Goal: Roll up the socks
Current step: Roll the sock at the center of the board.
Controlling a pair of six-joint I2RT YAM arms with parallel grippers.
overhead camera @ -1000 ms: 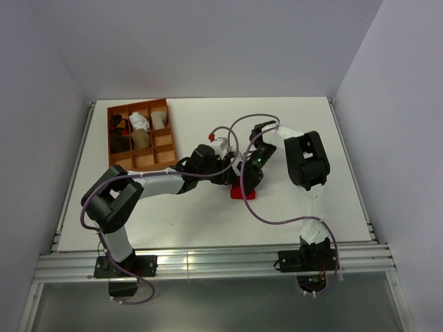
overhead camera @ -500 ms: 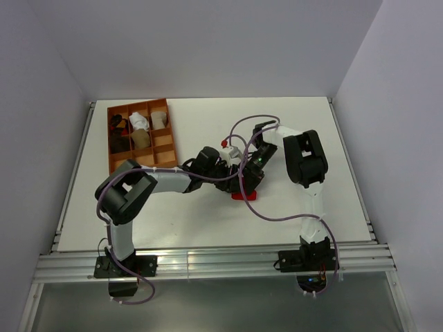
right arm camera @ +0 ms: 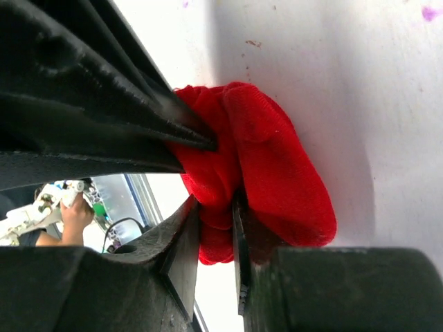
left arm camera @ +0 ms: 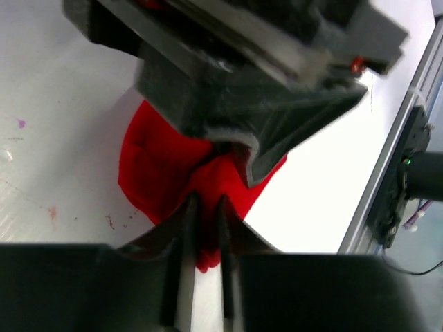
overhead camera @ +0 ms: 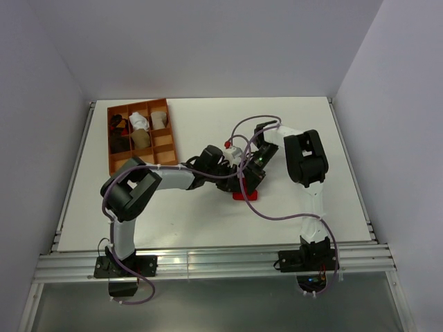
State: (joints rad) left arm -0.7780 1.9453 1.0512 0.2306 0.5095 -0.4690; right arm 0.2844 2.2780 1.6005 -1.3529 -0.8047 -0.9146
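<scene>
Where the two arms reach in from the near edge, wrists almost touching, both hands meet on the red sock [overhead camera: 243, 194] in the middle of the tabletop [overhead camera: 208, 225]. The left hand [left arm camera: 204, 211] is clenched on a fold of it, and the right hand [right arm camera: 218, 218] pinches its edge likewise. The sock is bunched into a lump, so the rolling looks under way. Next, I judge, one hand must anchor while the other tucks the cuff over. Farther back on the left, a brown tray [overhead camera: 109, 138] holds rolled socks.
</scene>
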